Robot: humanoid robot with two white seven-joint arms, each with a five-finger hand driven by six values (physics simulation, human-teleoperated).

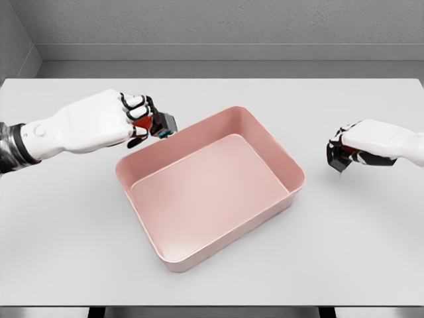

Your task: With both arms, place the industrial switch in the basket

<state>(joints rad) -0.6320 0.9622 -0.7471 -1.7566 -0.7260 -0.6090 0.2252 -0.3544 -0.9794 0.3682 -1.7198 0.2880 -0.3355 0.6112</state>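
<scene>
We judge the switch [163, 124], a small, stiff, light block clenched in the left robot hand [137, 118] at the basket's [291, 173] upper-left rim, needs side grips; the right robot hand [344, 154] looks curled round another switch.

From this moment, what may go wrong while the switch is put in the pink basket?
1. The left hand holds the small dark industrial switch beside the rim of the pink plastic basket, not over it; released now, it may land on the white table.
2. The right hand rests apart, holding another small dark switch.
</scene>
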